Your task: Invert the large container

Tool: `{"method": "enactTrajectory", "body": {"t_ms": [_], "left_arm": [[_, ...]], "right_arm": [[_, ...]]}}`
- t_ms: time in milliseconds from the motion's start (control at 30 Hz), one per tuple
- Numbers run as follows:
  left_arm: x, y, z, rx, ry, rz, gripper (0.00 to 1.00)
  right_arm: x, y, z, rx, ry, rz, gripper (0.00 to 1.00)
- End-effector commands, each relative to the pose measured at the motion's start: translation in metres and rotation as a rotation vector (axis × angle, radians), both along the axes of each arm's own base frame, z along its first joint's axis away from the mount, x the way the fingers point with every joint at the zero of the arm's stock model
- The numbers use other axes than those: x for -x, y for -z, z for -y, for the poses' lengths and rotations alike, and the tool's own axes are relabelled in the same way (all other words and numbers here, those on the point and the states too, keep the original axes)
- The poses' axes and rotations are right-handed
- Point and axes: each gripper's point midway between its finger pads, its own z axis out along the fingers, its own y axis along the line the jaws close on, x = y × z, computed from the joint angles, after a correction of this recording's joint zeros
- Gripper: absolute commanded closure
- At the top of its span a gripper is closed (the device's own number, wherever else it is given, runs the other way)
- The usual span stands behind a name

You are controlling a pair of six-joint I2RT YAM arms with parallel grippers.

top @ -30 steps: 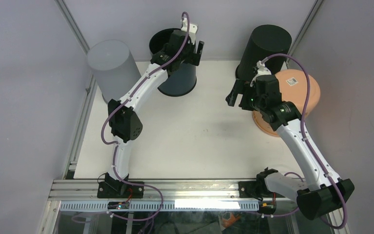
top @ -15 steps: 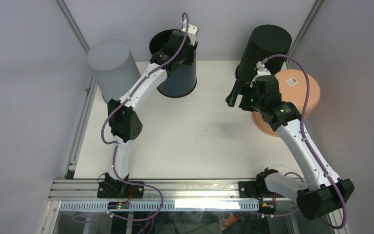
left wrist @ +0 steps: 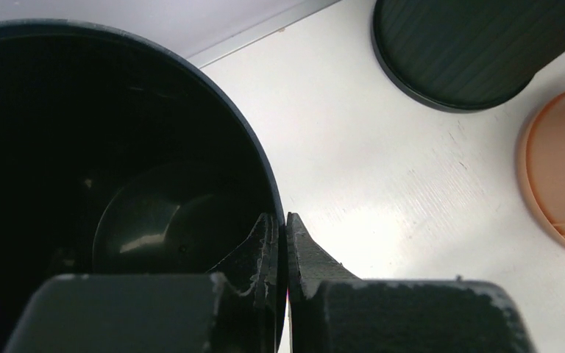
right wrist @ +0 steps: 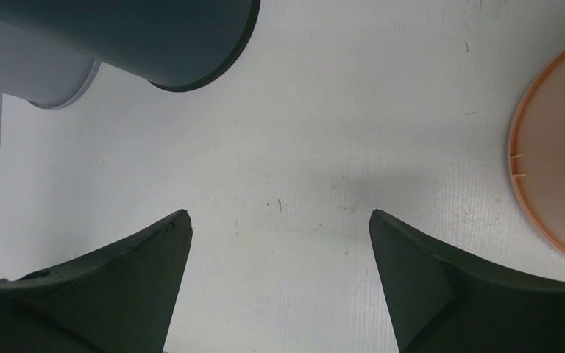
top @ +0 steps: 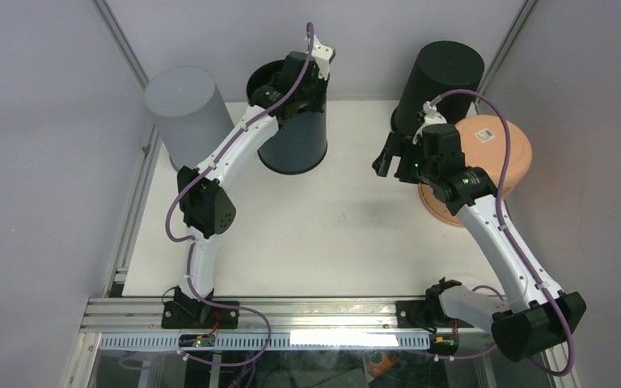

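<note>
The large container (top: pixel 295 144) is a dark blue-grey tub standing mouth up at the back of the table, slightly tilted. My left gripper (top: pixel 314 79) is shut on the right side of its rim. In the left wrist view one finger sits inside the wall and one outside, with my left gripper (left wrist: pixel 281 220) pinching the thin rim (left wrist: pixel 259 163) and the container's dark floor (left wrist: pixel 162 220) below. My right gripper (top: pixel 386 158) hangs open over bare table in the middle right, and the right wrist view shows my right gripper (right wrist: pixel 279 220) holding nothing.
A grey container (top: pixel 184 109) stands upside down at the back left, beside the left wall. A black container (top: pixel 441 81) stands upside down at the back right, with an orange one (top: pixel 497 158) just in front of it, under the right arm.
My left gripper has shut on the container's rim, and the container's base has shifted slightly toward me. The right arm has barely moved.
</note>
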Motion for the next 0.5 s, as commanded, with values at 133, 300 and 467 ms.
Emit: {"method": "enactTrajectory", "body": {"t_ms": [133, 300, 467], "left_arm": [[0.046, -0.099, 0.009, 0.172, 0.095, 0.099, 1.0], [0.055, -0.126, 0.012, 0.238, 0.121, 0.132, 1.0], [0.064, -0.147, 0.011, 0.292, 0.131, 0.153, 1.0]], "right_arm": [[-0.015, -0.02, -0.012, -0.06, -0.023, 0.068, 0.06], [-0.016, -0.021, -0.012, -0.064, -0.019, 0.071, 0.06], [-0.015, -0.022, -0.008, -0.06, 0.003, 0.077, 0.06]]}}
